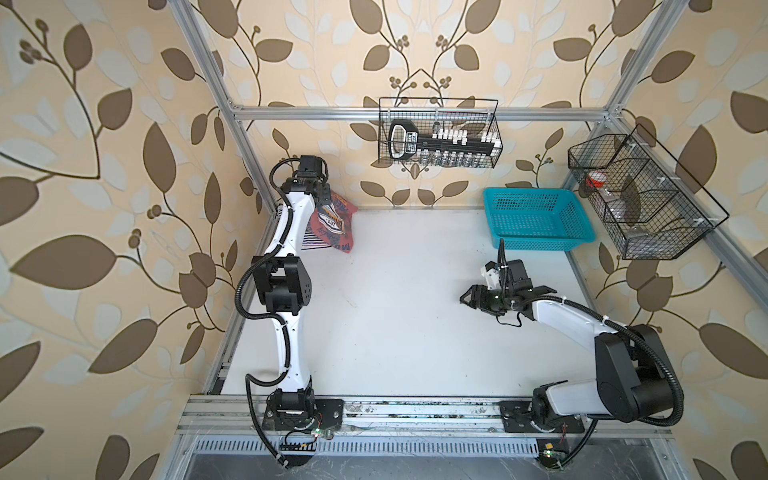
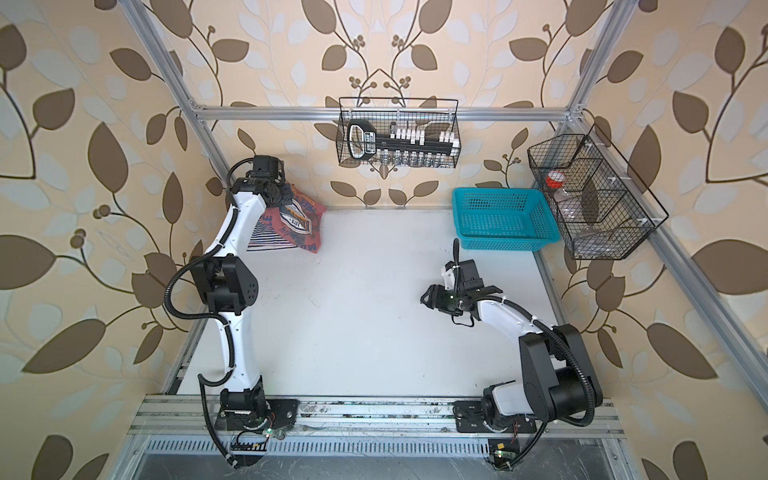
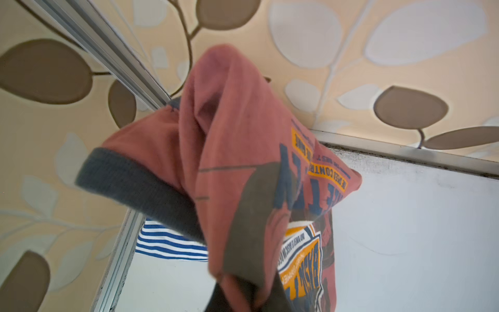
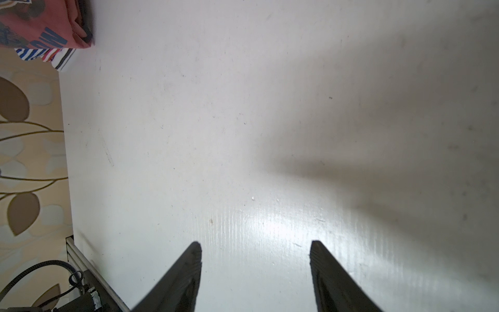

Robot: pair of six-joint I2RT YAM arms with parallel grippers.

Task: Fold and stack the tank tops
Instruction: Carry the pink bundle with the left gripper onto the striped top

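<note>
1. Three tops are gathered in the far left corner of the table [image 1: 395, 311]. Both top views show the red top [image 1: 334, 222] over the navy top [image 1: 309, 242]. The right wrist view also shows an edge of the red-striped top [image 4: 51, 56] beside the navy stripes.
2. The left claw [image 1: 325, 198] is raised over that corner and clamped on the red top, with its tips buried in cloth.
3. The red top hangs from the left claw. Its lower part drapes onto the pile with the badge print facing up.
4. In the left wrist view the red cloth fills the middle, with dark trim at one side and navy stripes lying beneath on the table.
5. The right claw [image 4: 255, 243] hovers over bare table on the right, jaws apart and well apart from the pile.
6. The basket [image 1: 528, 192] stands in the far right corner, beyond the right claw.
</note>
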